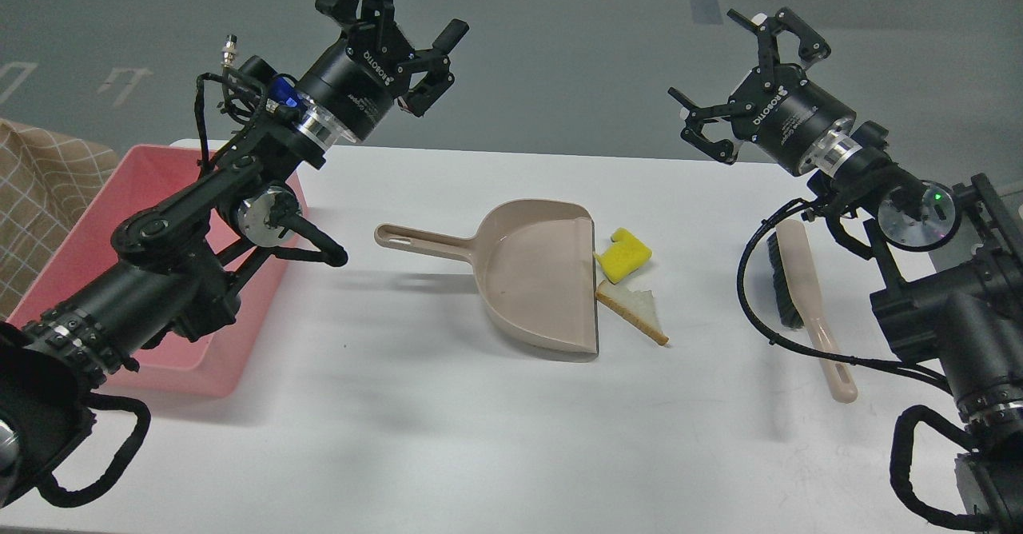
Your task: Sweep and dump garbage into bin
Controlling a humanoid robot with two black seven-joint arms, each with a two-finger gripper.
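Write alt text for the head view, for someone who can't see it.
A beige dustpan lies on a white table, with a yellow sponge chunk and a bread slice at its open edge. Both end effectors, left and right, are raised, open and empty. A pink bin sits at left, a brush at right.

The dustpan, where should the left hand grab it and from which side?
Grip the dustpan by its long handle, coming from above. The handle lies flat and bare, pointing toward the open left hand, while the pan's mouth faces the garbage.
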